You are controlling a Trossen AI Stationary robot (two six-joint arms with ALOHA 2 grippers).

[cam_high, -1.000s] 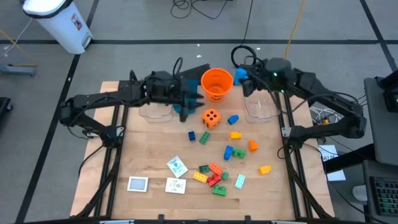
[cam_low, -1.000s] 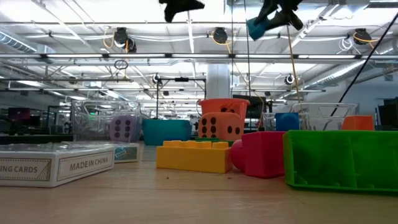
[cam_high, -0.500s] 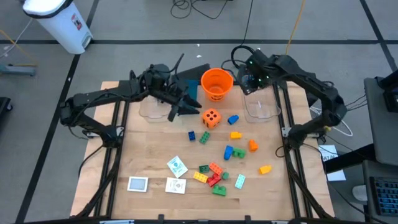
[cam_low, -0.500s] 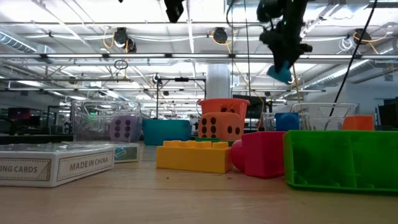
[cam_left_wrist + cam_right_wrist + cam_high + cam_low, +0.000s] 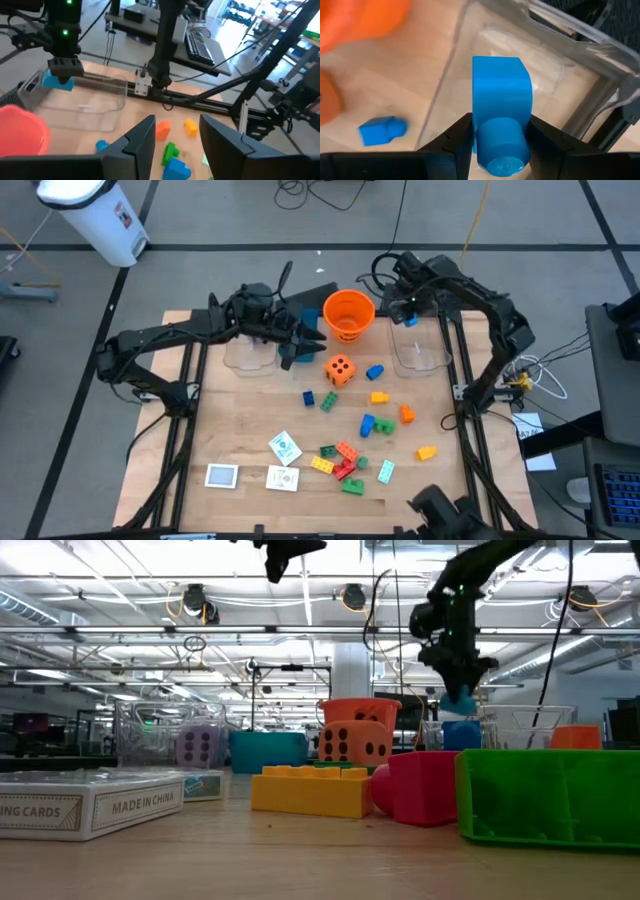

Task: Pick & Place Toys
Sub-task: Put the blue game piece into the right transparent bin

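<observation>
My right gripper (image 5: 408, 318) is shut on a blue brick (image 5: 500, 100) and points down over the right clear bin (image 5: 420, 360). My left gripper (image 5: 310, 340) hovers open above the table beside the orange bucket (image 5: 348, 315), with nothing between its fingers (image 5: 145, 145). An orange die (image 5: 340, 369), another blue brick (image 5: 375, 371) and several coloured bricks (image 5: 345, 465) rest on the wooden table (image 5: 240, 420). Flat white cards (image 5: 285, 448) lie near the front left. A purple die (image 5: 200, 745) shows through the left clear bin (image 5: 250, 358). My right gripper pinches the blue brick between its two fingers, one on each of two opposite sides (image 5: 476, 125). The fingers come from above, pointing down. The brick is lifted clear and hangs over the clear bin, its round stud end (image 5: 502, 150) nearest the wrist camera.
The orange bucket stands at the far middle between the two clear bins. A teal box (image 5: 267, 750) stands to the right of the left bin. A card box (image 5: 90, 802) lies at the near left. A dark shape (image 5: 445, 510) shows at the table's near right edge.
My right gripper has swung down and toward the table's right edge with the blue brick, tipping from nearly level to pointing down, and now hangs over the right clear bin. My left gripper has rolled a little in place.
</observation>
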